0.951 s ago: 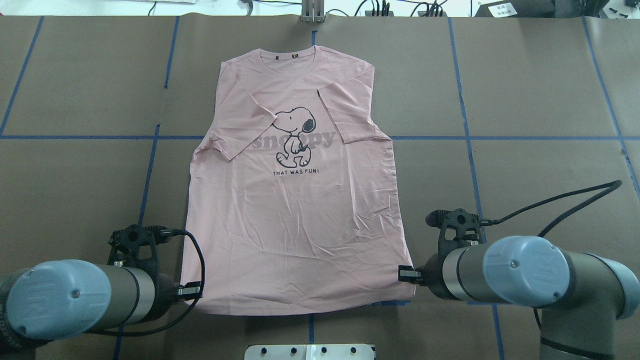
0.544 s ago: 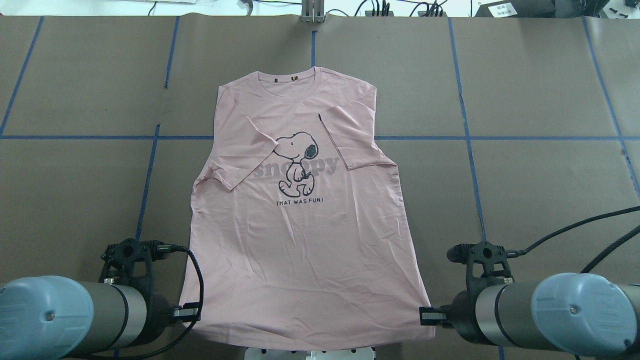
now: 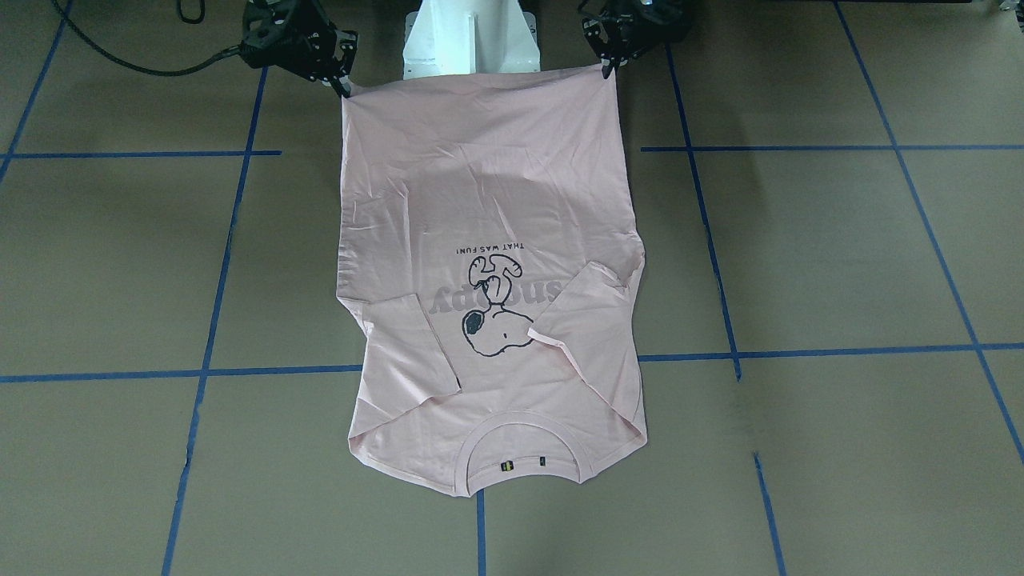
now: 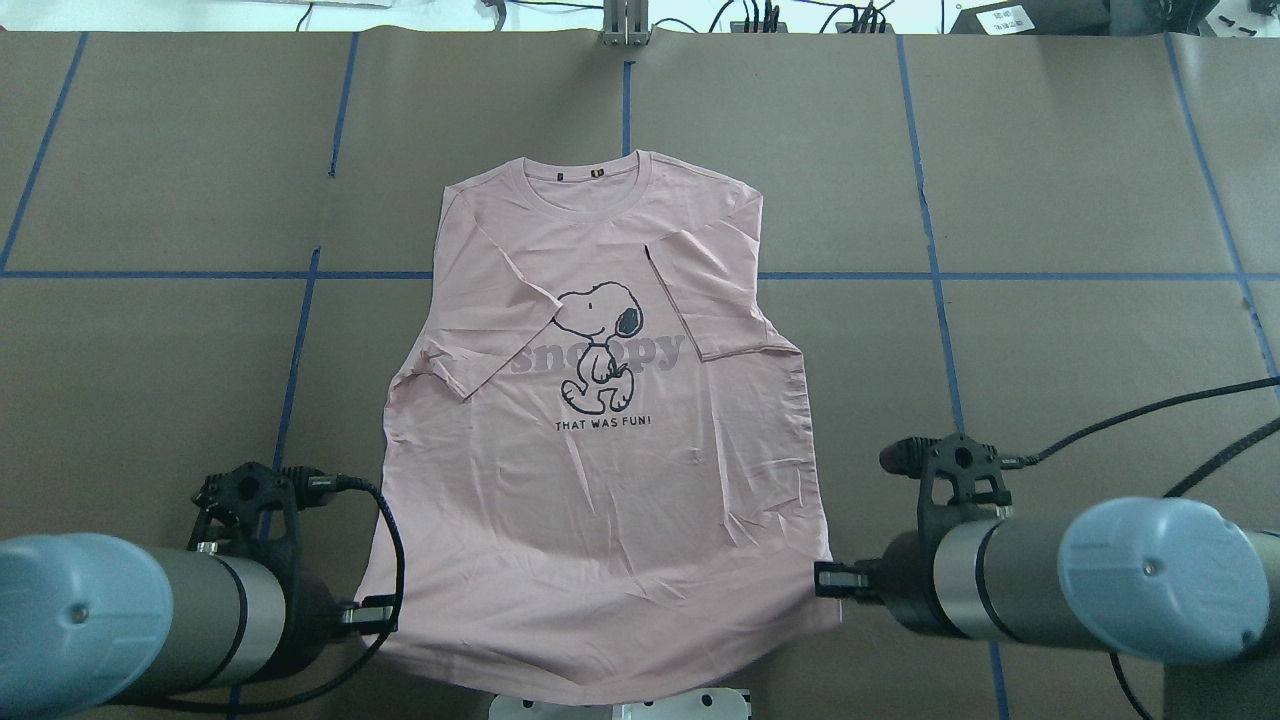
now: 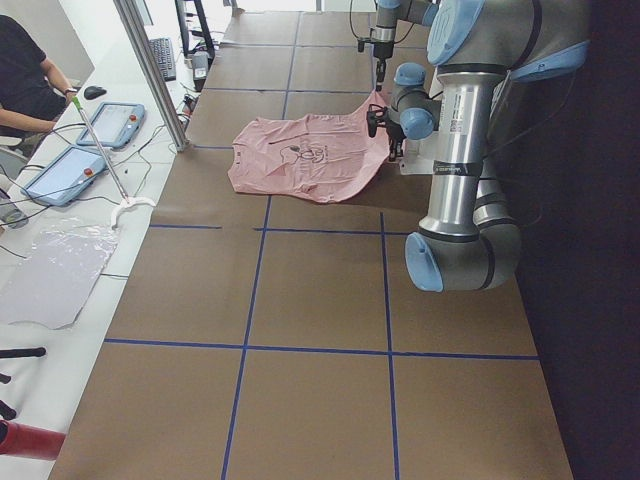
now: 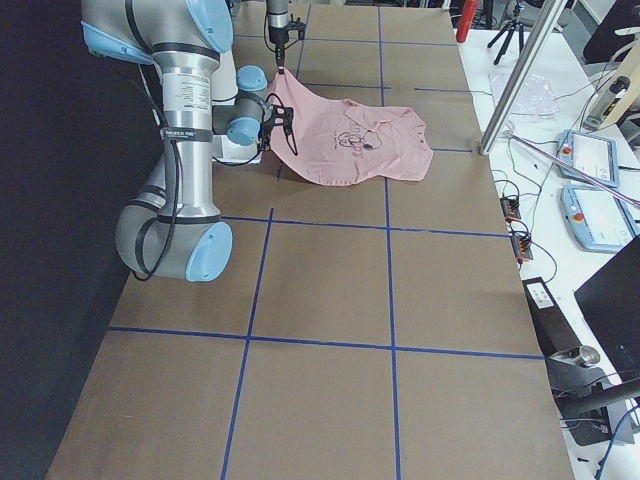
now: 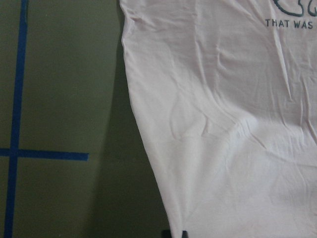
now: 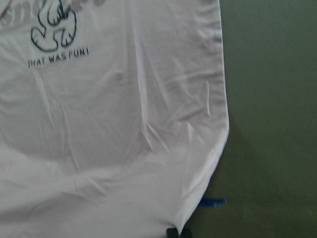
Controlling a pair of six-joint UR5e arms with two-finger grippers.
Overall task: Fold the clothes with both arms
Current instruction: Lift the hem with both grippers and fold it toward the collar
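The pale pink T-shirt (image 4: 600, 500) lies print side up on the brown table, collar far from me, with both sleeves folded in over the chest. It also shows in the front view (image 3: 480, 200). My left gripper (image 4: 385, 615) is shut on the hem's left corner. My right gripper (image 4: 825, 578) is shut on the hem's right corner. In the front view the left gripper (image 3: 610, 66) and the right gripper (image 3: 344, 86) hold the hem raised beside the base. The wrist views show the cloth (image 7: 223, 124) (image 8: 124, 124) running down into the shut tips.
The white pedestal base (image 3: 468, 40) stands just behind the raised hem. Blue tape lines (image 4: 930, 275) grid the brown table cover. An operator (image 5: 20, 80) sits by control tablets (image 5: 110, 125) beyond the far table edge.
Both grippers pulled the hem corners toward the base and the whole shirt slid that way. In the last half second the right gripper moved back a little.
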